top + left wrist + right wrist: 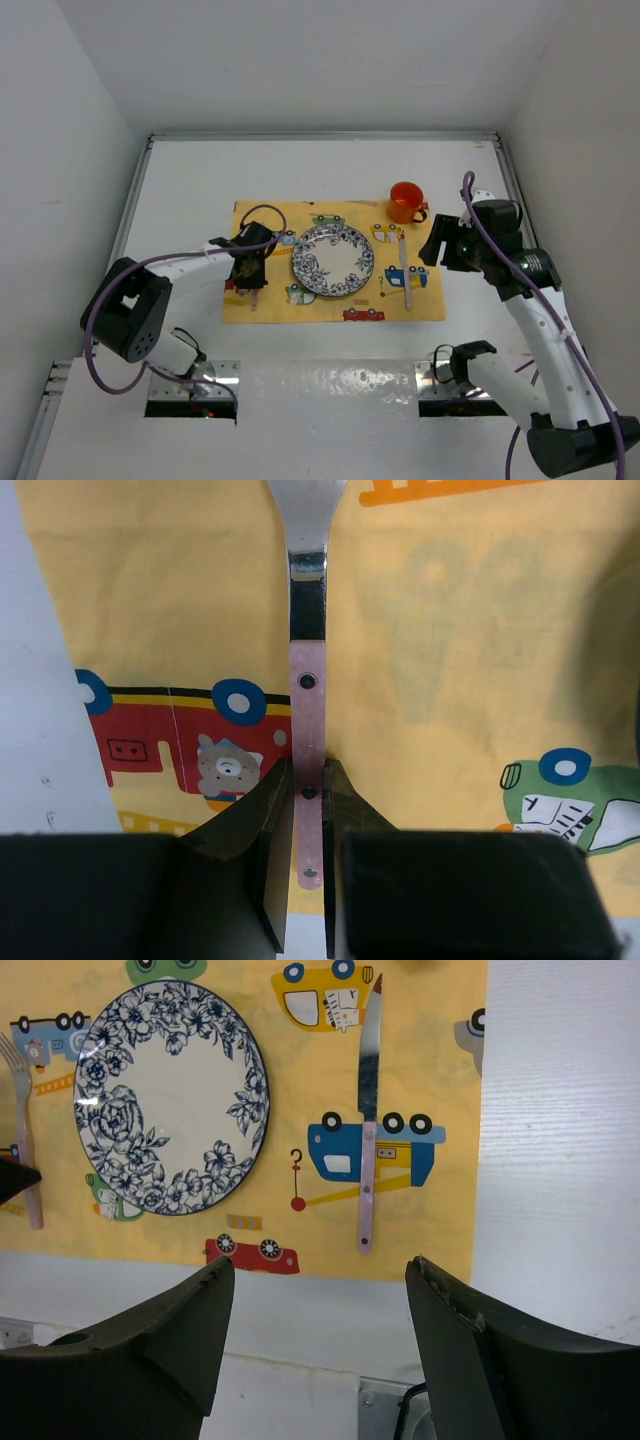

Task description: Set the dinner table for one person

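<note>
A yellow car-print placemat [268,216] lies on the white dinner table [300,170]. On it are a blue floral plate [333,260], a pink-handled knife [406,270] right of the plate and an orange cup [405,202] at its far right corner. My left gripper [249,272] is low over the mat left of the plate, shut on the pink handle of a fork [308,680], which points away along the mat. My right gripper [438,243] is open and empty, raised beside the mat's right edge. In the right wrist view [320,1265] plate [170,1100], knife [368,1130] and fork [22,1130] show.
Metal rails [128,215] edge the table on the left, back and right. Two metal mounting plates [190,385] sit at the near edge by the arm bases. White walls enclose the table.
</note>
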You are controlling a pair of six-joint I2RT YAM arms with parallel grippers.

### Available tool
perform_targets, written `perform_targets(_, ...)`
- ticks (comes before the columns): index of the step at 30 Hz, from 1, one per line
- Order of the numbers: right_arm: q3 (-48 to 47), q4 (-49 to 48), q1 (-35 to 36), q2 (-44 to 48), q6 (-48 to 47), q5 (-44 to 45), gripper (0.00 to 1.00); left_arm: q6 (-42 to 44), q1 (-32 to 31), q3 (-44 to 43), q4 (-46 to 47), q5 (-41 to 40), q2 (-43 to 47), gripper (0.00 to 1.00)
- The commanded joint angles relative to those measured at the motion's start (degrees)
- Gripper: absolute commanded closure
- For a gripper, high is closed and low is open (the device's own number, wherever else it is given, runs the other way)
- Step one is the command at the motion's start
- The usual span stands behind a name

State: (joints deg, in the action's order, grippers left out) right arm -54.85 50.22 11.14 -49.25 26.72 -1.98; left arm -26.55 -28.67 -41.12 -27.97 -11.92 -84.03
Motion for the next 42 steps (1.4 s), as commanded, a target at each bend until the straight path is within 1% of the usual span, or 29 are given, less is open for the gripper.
perform_targets(1,0.0,-1.1,0.4,-0.3,-0.8,0.2,0.31,1.1,0.5,-0.4,2.6,0.4,-0.3,1.0)
perform_targets(11,0.4,-1.2,0.4,-0.2,-1.0,0.3,0.31,1.6,0.8,-0.8,2.9,0.4,-3.0,1.0)
perform_targets(12,0.4,-1.2,0.4,-0.1,-1.0,0.3,0.3,1.6,0.7,-0.7,2.8,0.4,-3.1,0.99)
perform_targets(14,0.4,-1.2,0.4,-0.1,-1.1,0.4,0.3,1.3,0.8,-0.5,2.7,0.4,-2.9,0.91)
perform_targets(15,0.4,-1.1,0.4,0.0,-1.1,0.4,0.3,1.1,0.8,-0.4,2.5,0.4,-2.7,0.84)
perform_targets(18,0.4,-1.0,0.4,0.1,-1.2,0.8,0.3,0.7,0.8,-0.8,1.8,0.2,-1.7,0.72)
perform_targets(19,0.4,-1.1,0.4,0.1,-1.1,0.9,0.3,0.6,0.8,-1.3,1.4,0.2,-1.0,0.67)
perform_targets(20,0.4,-1.1,0.4,0.1,-1.2,0.9,0.3,0.5,0.8,-1.8,0.6,0.1,-0.5,0.64)
perform_targets(21,0.4,-1.1,0.4,0.0,-1.2,1.0,0.29,0.4,0.8,-2.4,0.0,0.0,0.3,0.58)
perform_targets(22,0.3,-1.2,0.5,-0.1,-1.2,1.1,0.29,0.4,0.8,-3.0,-0.6,-0.1,0.9,0.55)
perform_targets(23,0.1,-1.3,0.4,-0.2,-1.2,1.1,0.29,0.4,0.8,-4.7,-2.0,-0.2,1.3,0.51)
perform_targets(24,0.0,-1.5,0.4,-0.4,-1.2,1.2,0.29,0.4,0.9,-5.7,-2.9,-0.6,2.4,0.44)
perform_targets(26,-0.6,-1.9,0.4,-1.0,-1.3,1.5,0.28,0.4,1.1,-9.6,-5.9,-0.9,3.5,0.37)
perform_targets(27,-0.8,-2.1,0.5,-1.4,-1.3,1.6,0.27,0.4,1.4,-11.1,-6.9,-1.3,4.7,0.31)
perform_targets(29,-2.1,-2.8,0.4,-3.1,-1.7,1.8,0.27,1.0,2.4,-14.1,-9.6,-1.2,6.0,0.27)
perform_targets(30,-2.5,-3.3,0.4,-3.8,-1.9,2.7,0.26,1.4,4.0,-17.0,-10.4,-0.5,7.1,0.24)
perform_targets(32,-3.7,-4.9,0.4,-5.7,-2.6,5.4,0.26,2.1,6.1,-19.7,-12.5,0.5,8.6,0.22)
perform_targets(33,-3.9,-5.6,0.1,-6.2,-3.1,6.3,0.25,3.2,8.9,-21.8,-13.0,1.8,10.2,0.2)
perform_targets(34,-4.5,-7.0,-0.1,-7.4,-3.8,7.2,0.25,3.8,10.3,-22.8,-13.9,2.4,11.0,0.19)
perform_targets(36,-5.1,-7.9,-1.8,-8.6,-3.9,7.9,0.25,5.7,13.8,-25.4,-14.9,2.5,12.9,0.16)
perform_targets(37,-5.5,-9.0,-3.0,-9.6,-3.9,6.6,0.25,6.3,14.9,-26.3,-16.2,2.3,13.5,0.15)
perform_targets(38,-5.9,-9.3,-5.6,-10.2,-3.7,5.9,0.25,6.9,15.8,-27.2,-16.9,2.3,13.9,0.14)
perform_targets(39,-6.1,-9.5,-6.6,-10.6,-3.5,5.5,0.25,7.7,18.1,-28.6,-17.5,2.7,14.8,0.13)
perform_targets(42,-6.7,-9.9,-10.0,-11.4,-2.5,7.1,0.24,8.7,22.5,-30.9,-19.0,4.5,16.9,0.12)
